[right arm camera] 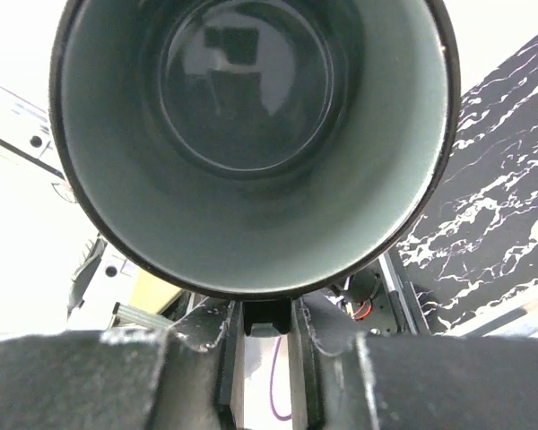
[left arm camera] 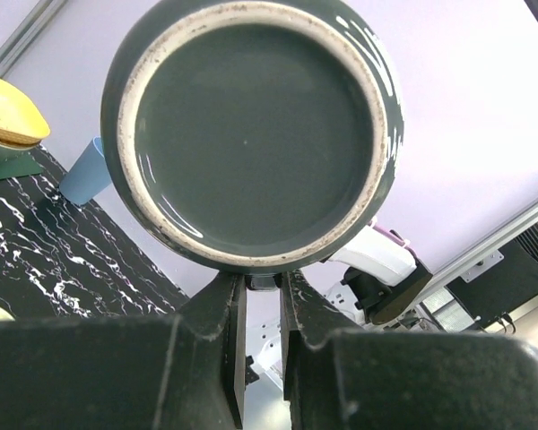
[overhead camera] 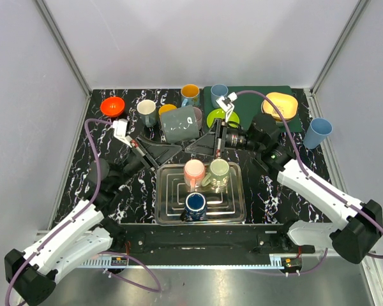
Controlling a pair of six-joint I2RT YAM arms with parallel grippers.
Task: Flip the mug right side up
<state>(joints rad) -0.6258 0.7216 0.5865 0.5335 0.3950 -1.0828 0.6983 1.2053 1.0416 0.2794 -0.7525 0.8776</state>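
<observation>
Tabletop [overhead camera: 265, 194] black, white-veined; walls [overhead camera: 198, 38] pale grey; mug [overhead camera: 179, 124] gripped sideways.

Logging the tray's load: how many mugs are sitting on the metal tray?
3: pink mug at back left, green mug at back right, dark blue mug in front. None seems hidden.

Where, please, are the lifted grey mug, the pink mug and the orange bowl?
grey mug [overhead camera: 180, 124]: top view, its side wall.
pink mug [overhead camera: 194, 171]: top view, its top face.
orange bowl [overhead camera: 113, 106]: top view, its inside.
</observation>
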